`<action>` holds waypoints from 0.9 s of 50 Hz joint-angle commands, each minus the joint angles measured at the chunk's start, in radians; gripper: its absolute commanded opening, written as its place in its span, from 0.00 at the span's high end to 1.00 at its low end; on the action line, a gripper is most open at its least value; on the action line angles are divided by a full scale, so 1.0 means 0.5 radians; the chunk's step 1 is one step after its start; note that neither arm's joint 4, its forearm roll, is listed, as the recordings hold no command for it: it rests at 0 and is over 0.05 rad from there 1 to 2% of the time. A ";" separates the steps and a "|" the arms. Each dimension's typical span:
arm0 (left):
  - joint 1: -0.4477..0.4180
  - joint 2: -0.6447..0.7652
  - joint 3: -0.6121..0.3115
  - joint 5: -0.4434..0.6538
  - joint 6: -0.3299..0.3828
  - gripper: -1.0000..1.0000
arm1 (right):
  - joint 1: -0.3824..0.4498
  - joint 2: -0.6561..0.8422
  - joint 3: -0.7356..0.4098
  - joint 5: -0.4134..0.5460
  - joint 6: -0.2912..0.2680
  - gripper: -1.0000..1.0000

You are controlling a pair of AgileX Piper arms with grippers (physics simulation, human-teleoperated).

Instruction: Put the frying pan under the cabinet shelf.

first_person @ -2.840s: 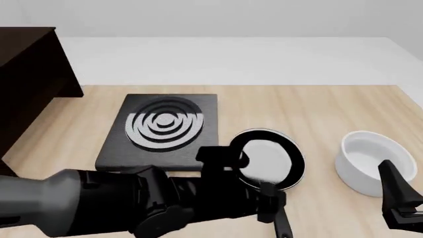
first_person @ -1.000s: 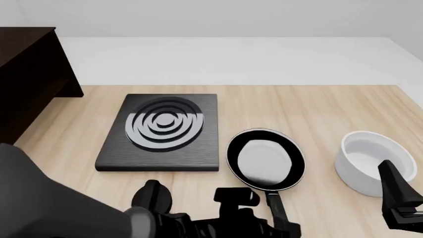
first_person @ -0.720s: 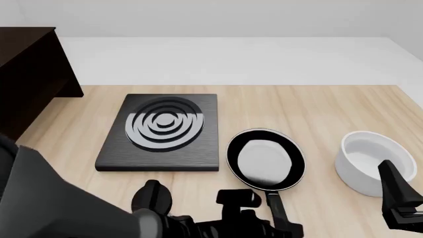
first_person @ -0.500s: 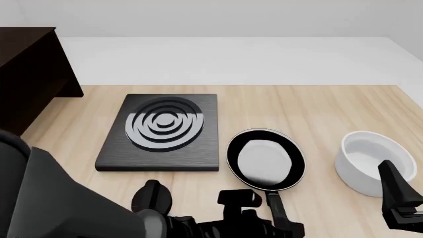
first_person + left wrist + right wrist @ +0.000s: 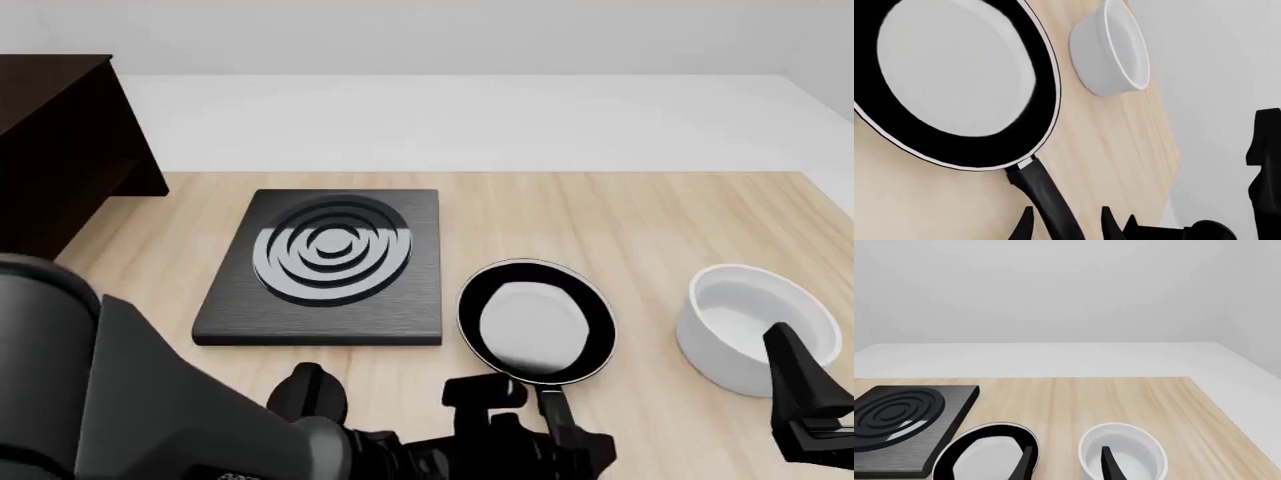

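Frying pan, round, black, pale grey inside (image 5: 537,323), lies flat on my wooden tabletop (image 5: 641,230), well apart from the dark brown cabinet shelf (image 5: 60,160). My left hand (image 5: 1062,226) straddles its long handle, fingers parted, unclosed; centre them before squeezing.

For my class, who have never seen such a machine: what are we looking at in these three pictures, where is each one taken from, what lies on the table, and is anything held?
These are simulator renders of two robot arms at a wooden table. One picture looks down from above and behind the arms; the other two come from cameras on each arm's wrist.

On the table lie a black slab with grey rings, a frying pan, a white bowl and, far left, a dark cabinet shelf.

The left tool has its two fingers either side of the pan's handle, not visibly clamped. The right tool is open and empty, near the bowl.
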 commanded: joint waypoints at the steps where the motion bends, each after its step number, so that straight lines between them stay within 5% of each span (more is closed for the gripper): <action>1: 0.019 0.057 -0.013 -0.071 -0.032 0.00 | 0.001 0.000 0.000 0.000 0.000 0.00; 27: 0.040 0.248 -0.028 -0.314 -0.186 0.00 | 0.000 0.000 0.000 0.000 0.000 0.00; 28: 0.053 0.264 -0.035 -0.338 -0.213 1.00 | 0.000 0.000 0.000 0.000 0.000 0.00; 45: 0.184 0.104 0.015 -0.342 -0.242 1.00 | 0.000 -0.001 0.000 0.000 0.000 0.00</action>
